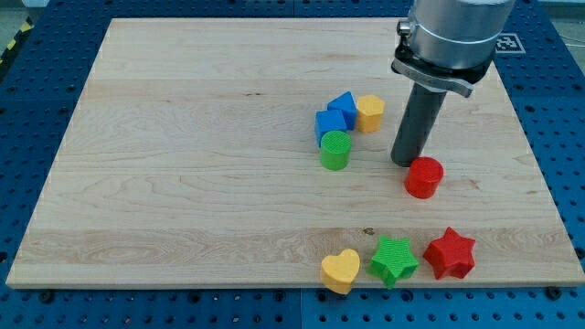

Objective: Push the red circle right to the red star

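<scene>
Now, my tip point(405, 163): down on the surface point(183, 164), just at the upper left edge of the red circle, touching or nearly so.
Hand: none on this arm; only a dark rod, holding nothing.
Red circle point(424, 177): toward the view's right, above the red star and apart from it.
Red star point(450, 254): near the bottom edge at the right, beside a green star point(394, 260) and a yellow heart point(341, 270).
Middle cluster: two blue blocks point(335, 115), a yellow block point(369, 113), a green cylinder point(335, 150), left of my tip.
</scene>
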